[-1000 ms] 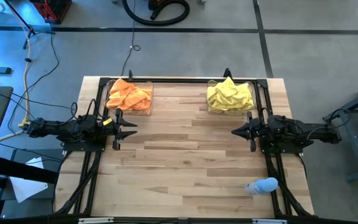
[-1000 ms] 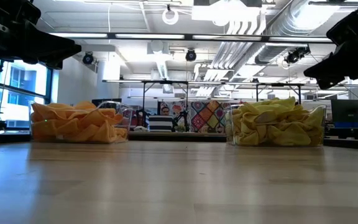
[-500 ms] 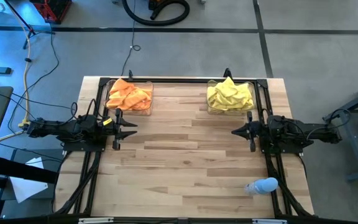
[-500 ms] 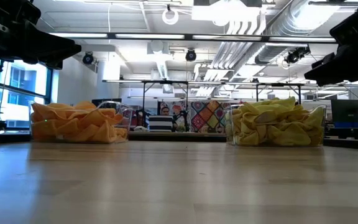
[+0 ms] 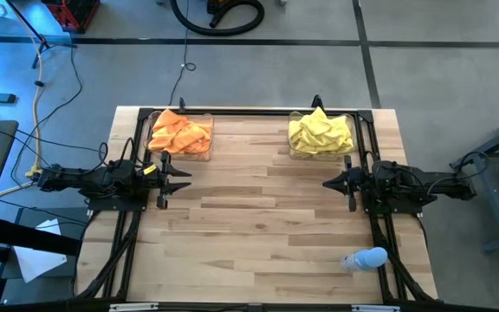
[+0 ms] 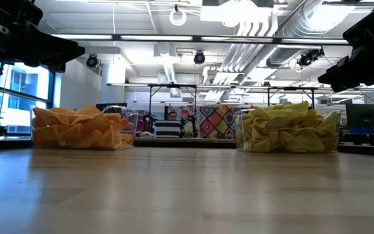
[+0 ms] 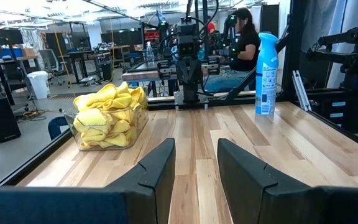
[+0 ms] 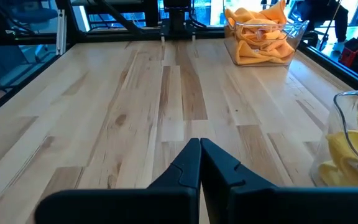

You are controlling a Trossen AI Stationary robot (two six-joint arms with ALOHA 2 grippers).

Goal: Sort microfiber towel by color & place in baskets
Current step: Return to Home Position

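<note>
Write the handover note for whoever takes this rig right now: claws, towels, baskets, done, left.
Left claw: open, empty, over the table on its left side.
Right claw: shut, empty, over the right side.
Orange towels piled in the left basket; yellow towels in the right basket.
Done: sorting, as far as shows; no towel lies outside the baskets.
Left: nothing to sort in view.
The blue spray bottle at the table's right edge is outside the job.

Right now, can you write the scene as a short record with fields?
left basket: holds orange towels, far left corner of table
right basket: holds yellow towels, far right corner
left gripper: open, empty, above the left side
right gripper: shut, empty, above the right side
spray bottle: near right corner
</note>
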